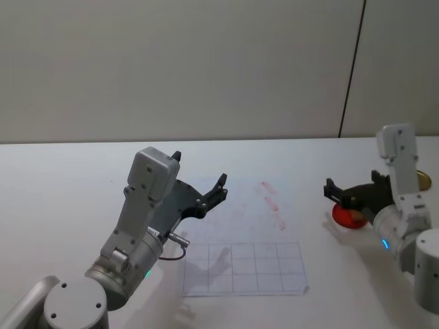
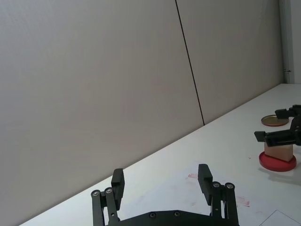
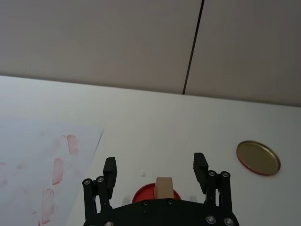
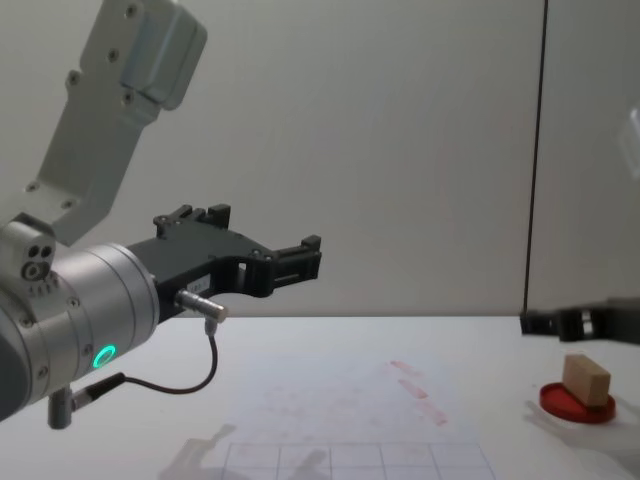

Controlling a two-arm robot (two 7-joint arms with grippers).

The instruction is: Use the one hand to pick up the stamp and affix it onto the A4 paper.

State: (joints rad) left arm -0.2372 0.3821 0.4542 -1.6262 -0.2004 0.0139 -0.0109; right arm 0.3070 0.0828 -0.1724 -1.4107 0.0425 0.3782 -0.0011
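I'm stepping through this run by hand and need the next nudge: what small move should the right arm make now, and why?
Probably lower the right gripper around the stamp and close. It is open and hovers above the stamp, which stands on the red ink pad, not yet grasped.

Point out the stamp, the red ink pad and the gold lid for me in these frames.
stamp (image 4: 586,379): chest view, on the side face of the tan block.
red ink pad (image 2: 277,162): left wrist view, on its front rim, below the block.
gold lid (image 3: 258,157): right wrist view, at the middle of the disc.
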